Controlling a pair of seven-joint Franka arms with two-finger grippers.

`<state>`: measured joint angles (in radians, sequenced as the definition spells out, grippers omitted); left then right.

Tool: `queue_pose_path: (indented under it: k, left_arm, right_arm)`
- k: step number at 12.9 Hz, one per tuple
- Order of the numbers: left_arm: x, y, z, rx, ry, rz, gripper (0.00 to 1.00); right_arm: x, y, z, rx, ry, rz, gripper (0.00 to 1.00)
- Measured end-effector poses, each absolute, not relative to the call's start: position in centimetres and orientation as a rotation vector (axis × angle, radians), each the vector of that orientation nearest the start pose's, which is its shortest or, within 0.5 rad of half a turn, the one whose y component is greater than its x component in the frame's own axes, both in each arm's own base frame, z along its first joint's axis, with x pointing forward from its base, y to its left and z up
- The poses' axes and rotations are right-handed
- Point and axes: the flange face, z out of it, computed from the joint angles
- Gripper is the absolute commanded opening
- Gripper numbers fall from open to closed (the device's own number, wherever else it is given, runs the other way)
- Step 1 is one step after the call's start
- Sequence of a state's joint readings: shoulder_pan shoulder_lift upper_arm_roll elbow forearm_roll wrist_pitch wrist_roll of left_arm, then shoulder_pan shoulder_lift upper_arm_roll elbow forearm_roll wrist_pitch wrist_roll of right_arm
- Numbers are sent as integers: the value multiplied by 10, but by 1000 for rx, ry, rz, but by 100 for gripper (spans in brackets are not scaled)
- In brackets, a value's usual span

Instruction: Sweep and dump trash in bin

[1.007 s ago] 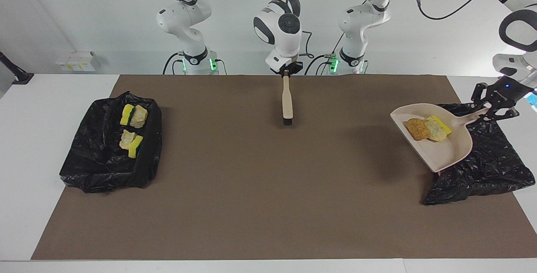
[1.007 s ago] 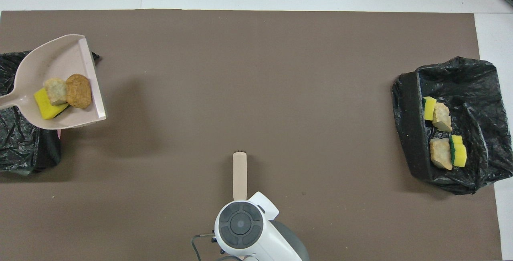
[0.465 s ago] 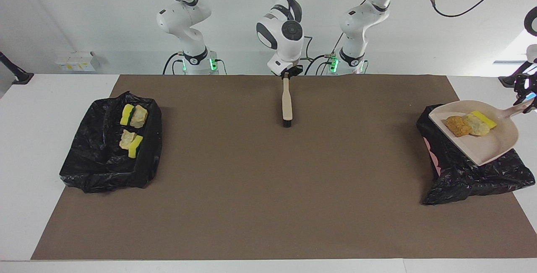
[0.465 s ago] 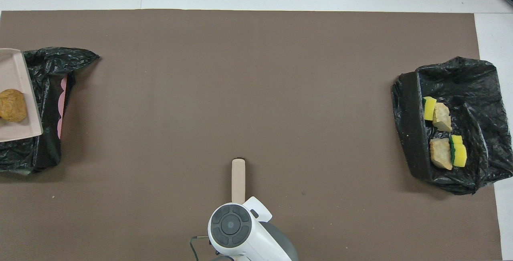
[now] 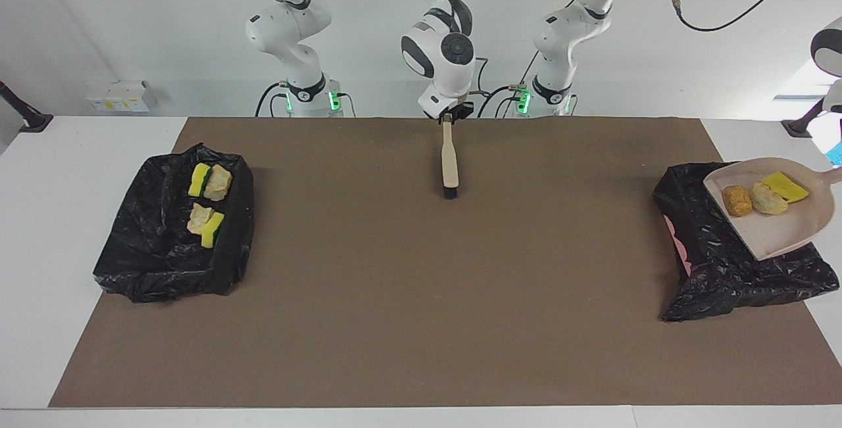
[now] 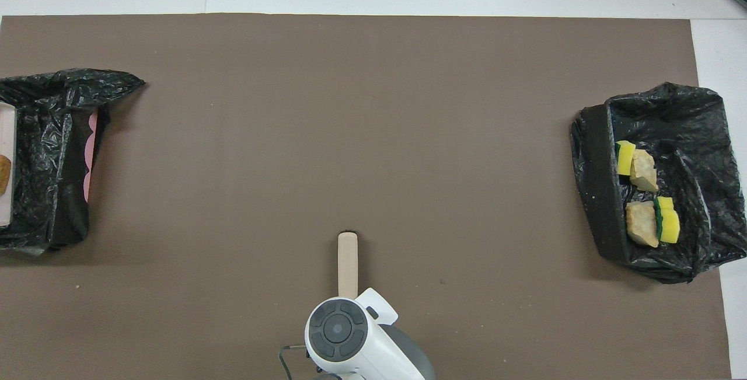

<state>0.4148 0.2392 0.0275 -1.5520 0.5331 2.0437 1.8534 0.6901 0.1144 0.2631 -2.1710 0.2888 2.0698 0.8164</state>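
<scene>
A beige dustpan [image 5: 776, 231] hangs tilted over the black-bagged bin [image 5: 717, 270] at the left arm's end of the table. It carries three pieces of trash: a brown chunk [image 5: 737, 200], a tan chunk [image 5: 768, 198] and a yellow sponge [image 5: 785, 186]. Its handle [image 5: 830, 176] runs off the picture's edge, where my left gripper is out of sight. In the overhead view only the pan's rim [image 6: 6, 135] shows over that bin [image 6: 52, 152]. My right gripper [image 5: 448, 115] sits at the handle end of the beige brush [image 5: 450, 158], whose black bristles [image 5: 450, 192] rest on the mat.
A second black-bagged bin [image 5: 151, 250] at the right arm's end of the table holds several yellow sponge and tan scraps [image 5: 209, 204], also seen from overhead [image 6: 645, 193]. A brown mat [image 5: 421, 296] covers the table between the two bins.
The left arm has carried the loaded dustpan outward, from the mat's edge to over the bin. The right arm has drawn the brush slightly back toward the robots.
</scene>
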Motion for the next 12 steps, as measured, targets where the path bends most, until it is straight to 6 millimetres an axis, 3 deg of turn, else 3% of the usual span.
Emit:
queue_pose_path:
  k: [3, 5, 7, 8, 9, 12]
  left_arm:
    - [600, 282, 548, -1740, 1852, 633, 0]
    - [602, 277, 554, -1683, 1828, 690, 0]
    - [600, 276, 567, -1635, 1804, 730, 0]
    - [597, 274, 575, -1621, 1792, 733, 0]
    - [595, 270, 585, -1612, 1782, 725, 0]
    - [593, 249, 607, -1586, 1773, 703, 0]
  right_arm:
    - [301, 437, 333, -3078, 59, 510, 55]
    - [324, 435, 349, -3043, 110, 457, 61]
    - [365, 421, 378, -2988, 202, 382, 67]
    - [384, 412, 395, -2960, 242, 339, 78]
    - [398, 403, 412, -2936, 277, 297, 90]
    - [432, 358, 466, -2876, 392, 161, 100]
